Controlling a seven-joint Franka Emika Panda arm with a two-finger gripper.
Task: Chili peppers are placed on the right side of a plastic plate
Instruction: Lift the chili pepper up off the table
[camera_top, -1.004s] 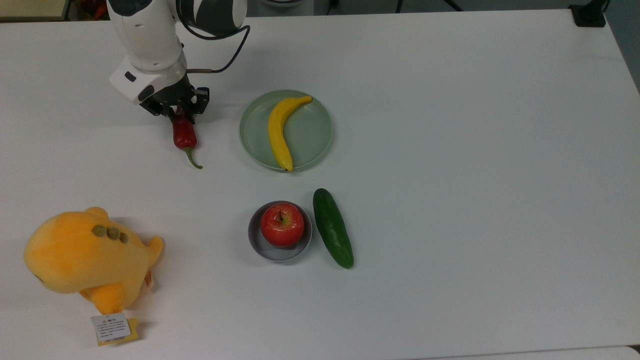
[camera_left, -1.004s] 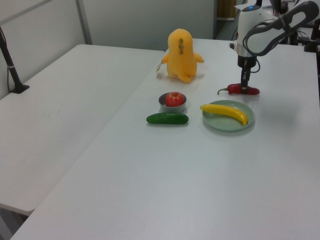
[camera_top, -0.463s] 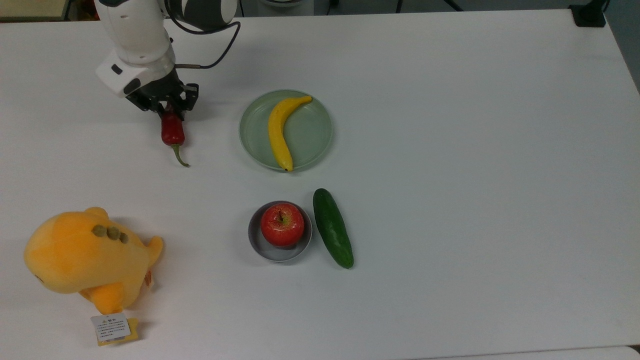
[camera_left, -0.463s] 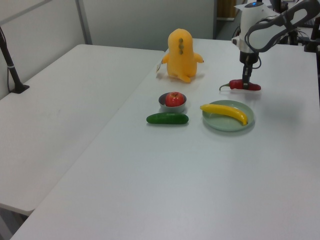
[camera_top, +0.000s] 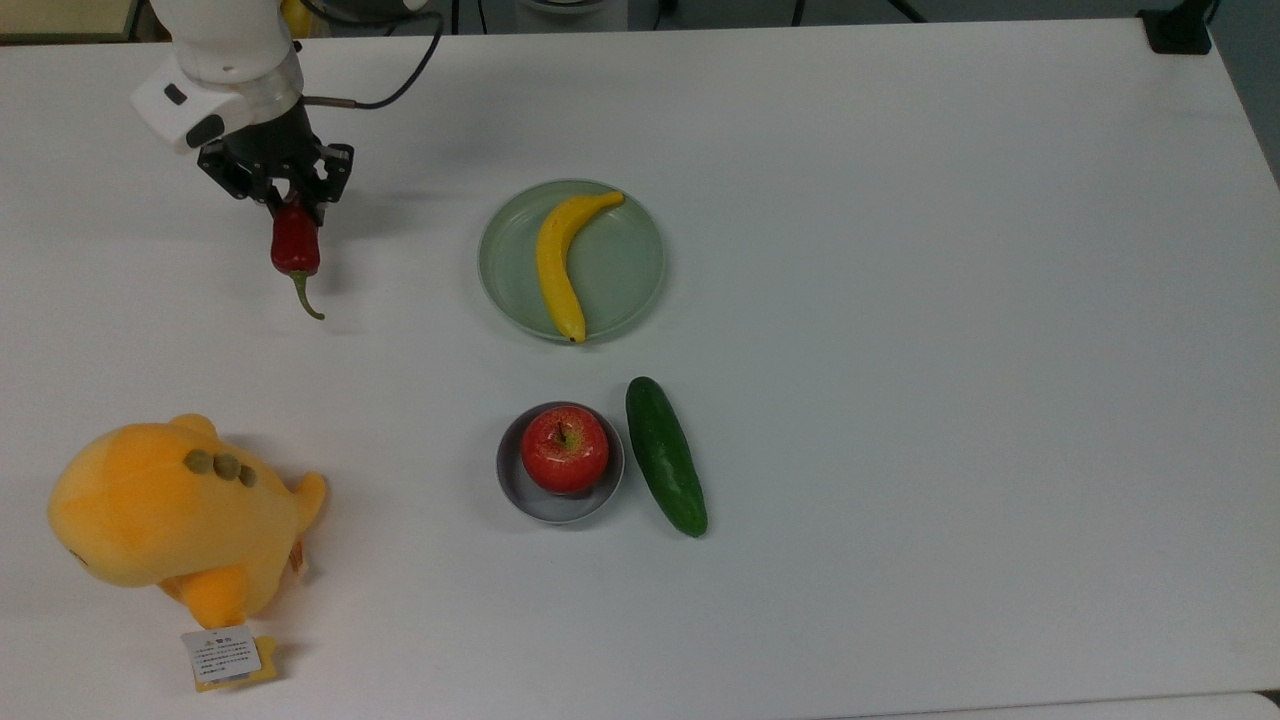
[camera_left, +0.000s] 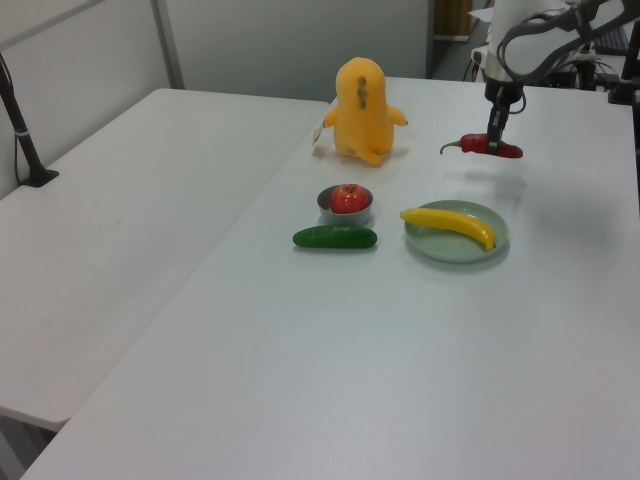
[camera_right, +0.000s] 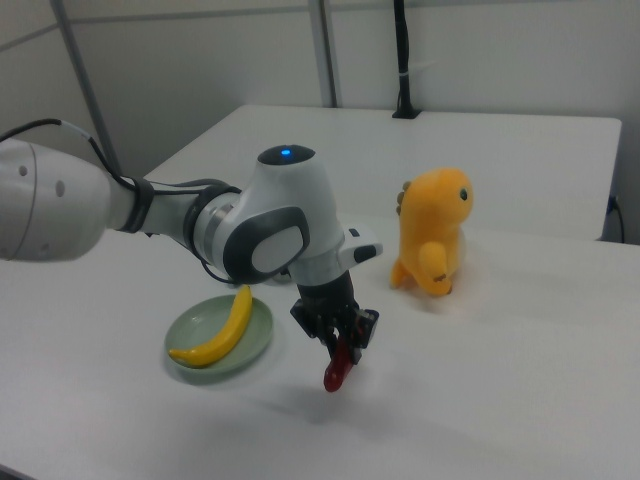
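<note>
Tool (camera_top: 290, 195): we have it pinching the chili peppers (camera_top: 295, 248) by the blunt end, lifted off the bench (camera_top: 900, 300) near its far-left corner in the top view.
Plastic plate (camera_top: 630, 235): near the far edge's middle, holding a banana (camera_top: 557, 262).
Advice: we should carry level and lower gently beside the plate, then release.

The upper end of the chili peppers (camera_top: 295, 245) is hidden between the fingers of the gripper (camera_top: 287, 203) in the top view, and in the right view its green stem cannot be made out. The robot arm (camera_top: 215, 45) is cut off by the top view's upper edge, and by the right view's left edge. In the left view, the apple (camera_left: 348, 198) covers part of the inside of the grey bowl (camera_left: 327, 205), leaving its front wall and much of its rim visible.
</note>
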